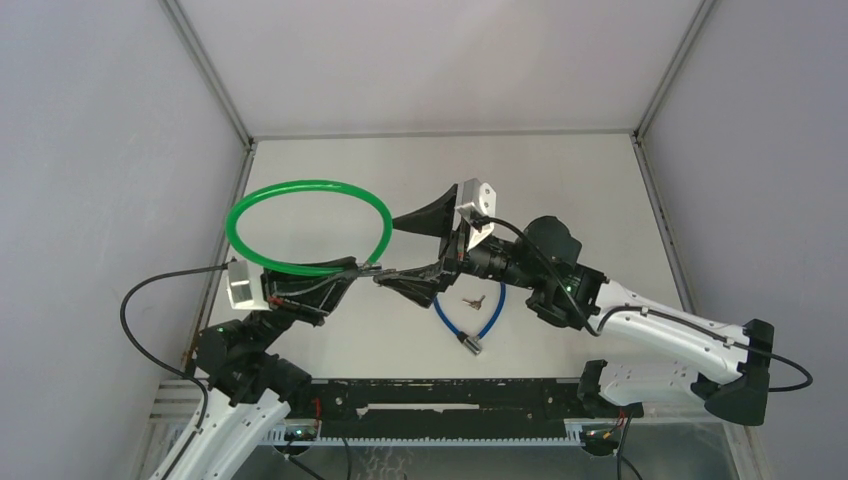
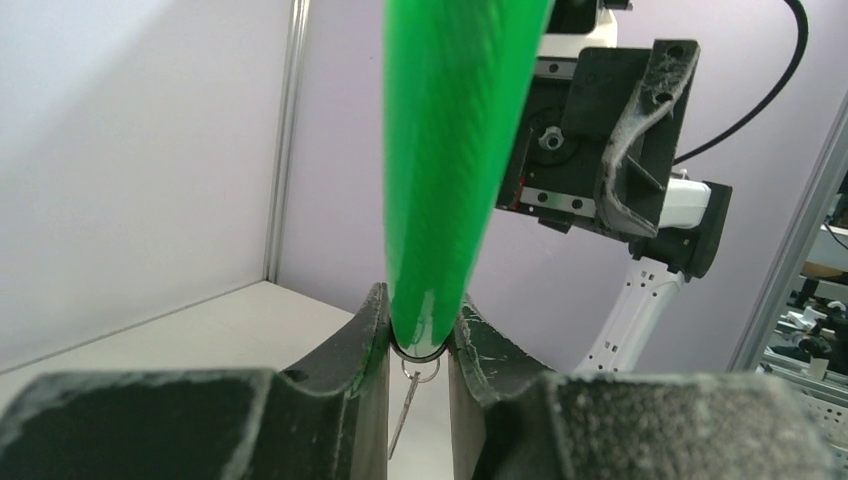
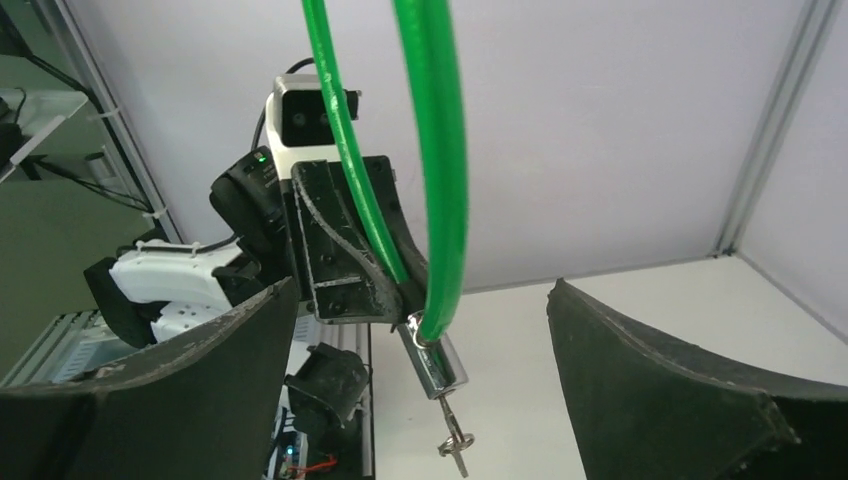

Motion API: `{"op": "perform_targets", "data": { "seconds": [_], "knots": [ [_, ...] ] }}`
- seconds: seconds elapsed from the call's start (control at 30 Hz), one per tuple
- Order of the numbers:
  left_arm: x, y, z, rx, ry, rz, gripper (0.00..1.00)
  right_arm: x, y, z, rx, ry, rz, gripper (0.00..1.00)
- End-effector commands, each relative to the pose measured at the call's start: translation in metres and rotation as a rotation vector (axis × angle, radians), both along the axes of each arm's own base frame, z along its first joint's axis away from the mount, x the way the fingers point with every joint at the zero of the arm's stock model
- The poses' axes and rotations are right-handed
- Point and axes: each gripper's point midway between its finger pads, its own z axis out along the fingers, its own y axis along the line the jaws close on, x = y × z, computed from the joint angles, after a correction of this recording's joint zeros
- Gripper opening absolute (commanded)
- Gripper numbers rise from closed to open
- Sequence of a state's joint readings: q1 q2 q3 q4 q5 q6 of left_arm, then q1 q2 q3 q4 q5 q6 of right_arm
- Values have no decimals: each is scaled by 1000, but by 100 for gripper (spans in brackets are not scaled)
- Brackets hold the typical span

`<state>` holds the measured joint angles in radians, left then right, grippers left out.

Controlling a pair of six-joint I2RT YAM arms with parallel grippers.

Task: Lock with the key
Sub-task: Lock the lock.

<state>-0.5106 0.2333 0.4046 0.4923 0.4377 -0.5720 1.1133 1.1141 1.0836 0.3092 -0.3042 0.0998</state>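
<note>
left gripper (image 2: 420, 330): fingers pressed together on the green cable lock (image 1: 310, 183), pinching the cable where it runs down to the barrel; the hold is tight in the left wrist view.
right gripper (image 1: 386, 250): jaws spread wide apart, gripping nothing; one finger sits on each side of the lock end, and neither touches it.
green cable lock: up in the air, off the table (image 1: 560, 180), over its left half; the loop stands out from the left gripper toward the left edge and the far wall.
lock barrel (image 3: 437, 362): silvery and tilted, hanging at the bottom of the green cable just below the left gripper's fingertips, in the gap between the right gripper's fingers.
key (image 3: 455, 438): dangles with its ring from the barrel's lower end; i cannot tell how deep it sits in the barrel.
key from the left wrist: a thin blade hangs down between the two fingers, under the ring.
blue cable lock (image 1: 441, 312): lies flat on the table near the middle of the near edge, under the right arm, curved round in a loop.
small keys (image 1: 477, 300): on the table inside the blue curve, close to the cable.
</note>
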Motion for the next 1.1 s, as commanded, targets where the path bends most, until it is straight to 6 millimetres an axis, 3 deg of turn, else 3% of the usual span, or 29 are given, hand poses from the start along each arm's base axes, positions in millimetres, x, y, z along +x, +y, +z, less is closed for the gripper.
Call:
{"op": "perform_targets", "data": {
  "seconds": [0.0,0.13,0.23,0.33,0.47,0.8,0.97,1.07],
  "knots": [
    [-12,6,16,-37,-89,-3,0,15,-9,33,43,-1,-70,99],
    [-16,5,16,-32,-103,-13,0,16,-9,46,59,1,-25,97],
    [-16,5,16,-33,-104,-15,0,6,-5,51,78,-29,38,85],
    [-18,4,16,-35,-109,-28,0,5,3,50,80,-24,64,57],
    [-23,5,26,-57,-129,-43,0,-1,15,41,67,-2,122,2],
    [-57,37,96,-238,-292,-12,0,-19,36,1,49,98,226,0],
    [-63,37,100,-225,-332,-15,0,-19,49,-23,-21,130,218,0],
    [-57,33,89,-200,-301,-16,0,-16,40,-16,-11,107,206,2]
  ]
}}
